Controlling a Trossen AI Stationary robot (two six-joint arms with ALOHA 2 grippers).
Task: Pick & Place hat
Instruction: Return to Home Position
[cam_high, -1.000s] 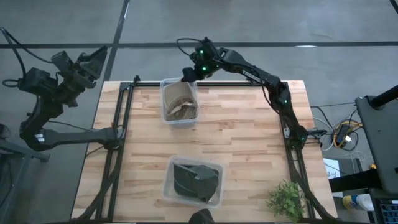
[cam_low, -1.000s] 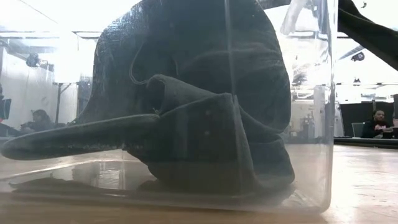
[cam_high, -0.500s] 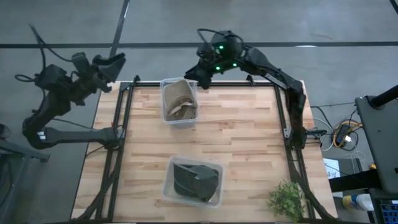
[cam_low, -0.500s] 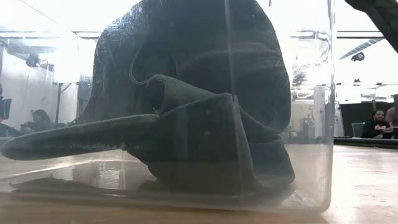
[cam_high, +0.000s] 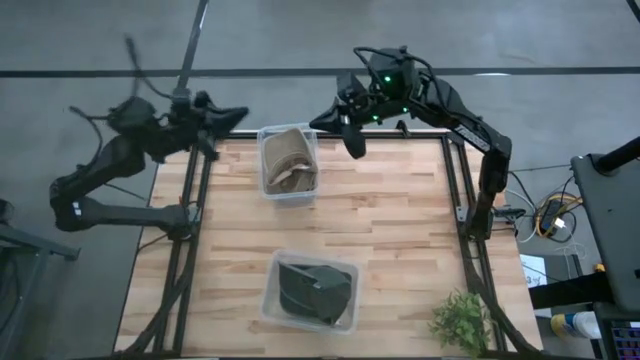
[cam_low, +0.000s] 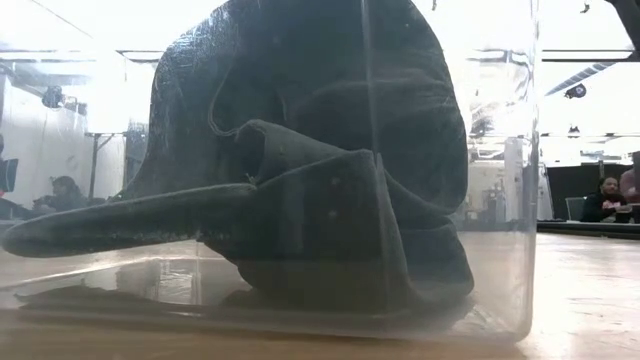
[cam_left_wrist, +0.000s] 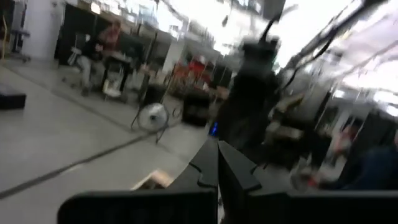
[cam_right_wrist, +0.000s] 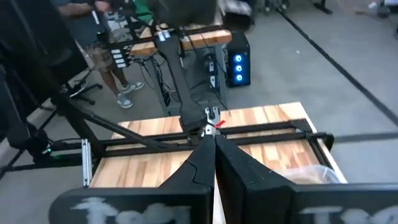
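Observation:
A tan hat (cam_high: 288, 163) lies in a clear bin (cam_high: 268, 190) at the table's far side. A dark hat (cam_high: 312, 290) fills a second clear bin (cam_high: 348, 270) near the front edge. In the low view this dark hat (cam_low: 310, 170) rests on the bin's floor, its brim pointing left. My right gripper (cam_high: 355, 142) hangs shut and empty above the far edge, to the right of the tan hat's bin; its shut fingers (cam_right_wrist: 214, 146) show in the right wrist view. My left gripper (cam_high: 238, 114) is shut and empty over the far left corner, its fingers (cam_left_wrist: 217, 158) together.
A black frame (cam_high: 452, 190) runs along the table's edges. A small green plant (cam_high: 462, 320) stands at the near right corner. Bare wood (cam_high: 390, 220) lies between and beside the two bins. People sit in the room beyond the table.
Both grippers have shut on nothing. My right gripper has drawn away from the far rim of the tan hat's bin, toward the table's right. My left arm has swung toward the table's far left corner. Both hats stay where they were.

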